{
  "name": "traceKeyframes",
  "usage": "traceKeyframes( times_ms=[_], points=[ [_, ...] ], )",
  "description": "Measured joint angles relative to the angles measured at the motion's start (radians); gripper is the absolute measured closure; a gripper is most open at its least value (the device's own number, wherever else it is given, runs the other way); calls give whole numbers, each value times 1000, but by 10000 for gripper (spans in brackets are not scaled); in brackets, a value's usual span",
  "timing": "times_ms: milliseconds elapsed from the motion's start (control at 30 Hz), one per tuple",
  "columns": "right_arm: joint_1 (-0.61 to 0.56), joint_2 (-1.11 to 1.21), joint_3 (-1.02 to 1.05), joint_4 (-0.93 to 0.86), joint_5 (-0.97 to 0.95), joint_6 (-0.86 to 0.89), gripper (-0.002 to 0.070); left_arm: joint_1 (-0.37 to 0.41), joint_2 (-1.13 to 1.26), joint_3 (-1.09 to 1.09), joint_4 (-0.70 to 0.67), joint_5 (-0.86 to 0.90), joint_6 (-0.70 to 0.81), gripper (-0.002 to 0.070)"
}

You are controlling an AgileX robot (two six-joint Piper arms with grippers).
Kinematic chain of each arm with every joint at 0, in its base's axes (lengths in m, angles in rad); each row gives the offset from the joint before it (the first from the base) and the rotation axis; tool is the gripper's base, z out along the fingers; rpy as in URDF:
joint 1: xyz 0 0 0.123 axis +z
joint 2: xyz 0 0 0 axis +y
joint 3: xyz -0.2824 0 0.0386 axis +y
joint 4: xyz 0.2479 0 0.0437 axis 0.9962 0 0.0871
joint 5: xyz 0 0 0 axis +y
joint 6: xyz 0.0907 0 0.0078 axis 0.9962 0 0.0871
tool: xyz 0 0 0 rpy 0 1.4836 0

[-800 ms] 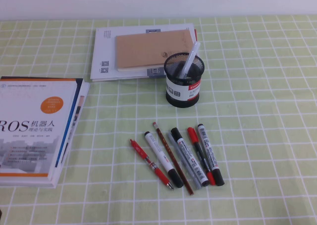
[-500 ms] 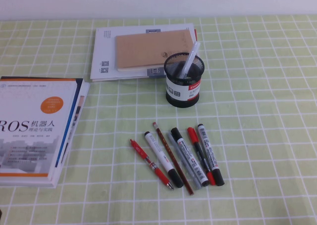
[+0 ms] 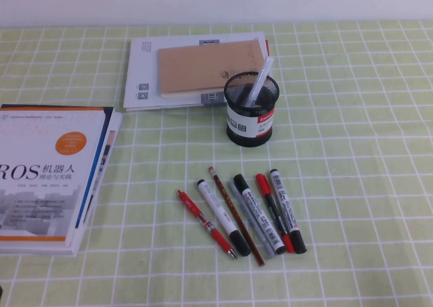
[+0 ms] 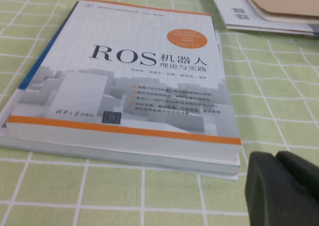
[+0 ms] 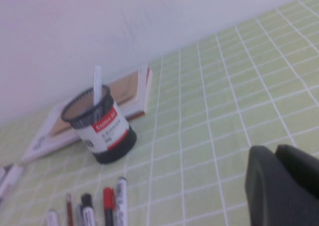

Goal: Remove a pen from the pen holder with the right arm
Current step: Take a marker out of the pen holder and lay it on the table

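Steeply tilted, the pale pen (image 3: 260,80) stands in the mesh pen holder (image 3: 251,121) near the middle of the worktop (image 3: 352,151), its upper end leaning away from the robot and to the right, past the far rim. A tan notebook (image 3: 203,67) lies just behind the pen holder, loose markers (image 3: 243,216) lie in front, and a ROS book (image 3: 51,172) lies at the left. The right gripper (image 5: 274,160) hangs low, well apart from the pen holder, jaws closed on nothing. The left gripper (image 4: 275,162) sits near the book's corner, and I cannot tell whether it is open or closed.
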Motion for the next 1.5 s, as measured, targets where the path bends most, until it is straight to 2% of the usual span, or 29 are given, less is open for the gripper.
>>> traceKeyframes(
  times_ms=[233,433,633,800,967,1200,1333,1500],
  points=[
    [0,0,0,203,-86,0,688,0,0,0,0,0,0,683],
    [0,0,0,233,-97,0,688,0,0,0,0,0,0,683],
    [0,37,-54,242,-31,0,688,0,0,0,0,0,0,683],
    [0,254,-201,183,82,-26,688,0,0,0,0,0,0,683],
    [0,570,-340,153,188,-139,688,0,0,0,0,0,0,683],
    [9,909,-504,184,210,-302,688,0,0,0,0,0,0,683],
    [96,1041,-590,159,134,-308,688,0,0,0,0,0,0,683],
    [228,1201,-740,45,47,-210,688,0,0,0,0,0,0,683]
  ],
)
